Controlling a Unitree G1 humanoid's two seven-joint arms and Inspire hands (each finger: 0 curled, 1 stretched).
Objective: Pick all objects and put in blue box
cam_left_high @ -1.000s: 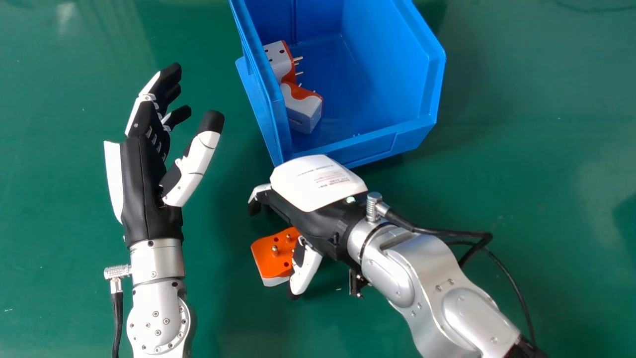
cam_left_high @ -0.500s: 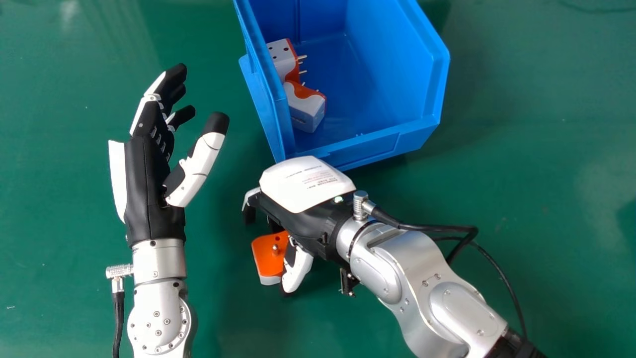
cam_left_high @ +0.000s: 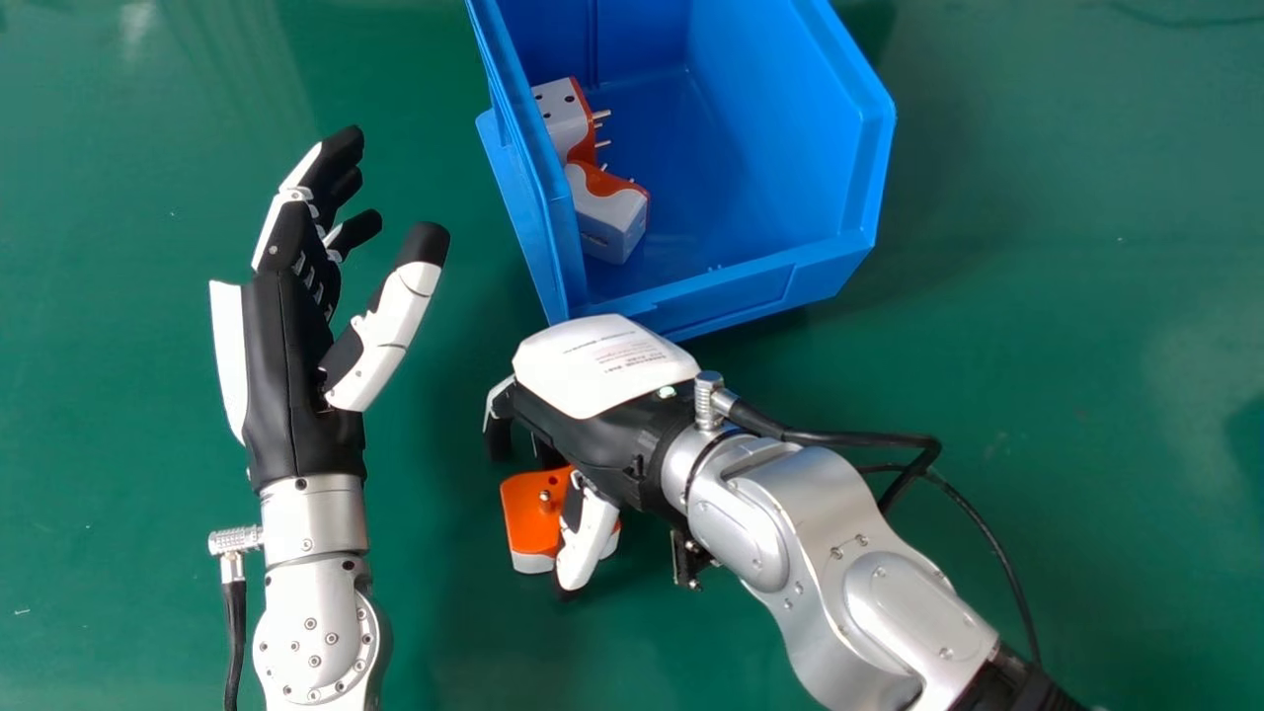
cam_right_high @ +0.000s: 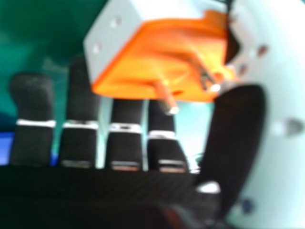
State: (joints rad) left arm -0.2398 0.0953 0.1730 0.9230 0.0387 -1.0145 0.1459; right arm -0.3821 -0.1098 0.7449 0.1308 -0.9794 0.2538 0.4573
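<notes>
Two plugs [cam_left_high: 609, 212] are already housed in the blue box [cam_left_high: 750, 291]; on the bench [cam_left_high: 1037, 346] before it, a third plug [cam_left_high: 528, 518] is left, with the right hand's [cam_left_high: 592, 434] fingers closed about it. The left hand [cam_left_high: 286, 365] is held open, left of the box.

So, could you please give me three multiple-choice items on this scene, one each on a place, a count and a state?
1. Where is the adapter by the right thumb?
A) Inside the blue box
B) Beyond the box's far end
C) Outside the box, on its near side

2. How many adapters show inside the blue box?
A) Two
B) Four
C) None

3. How is the left hand?
A) Curled into a fist
B) Open and holding nothing
C) Gripping the box

Key:
1 C: its orange pin side shows under the right hand, short of the box.
2 A: a farther adapter and a nearer adapter lie inside.
3 B: its fingers are straight, its thumb apart.
</notes>
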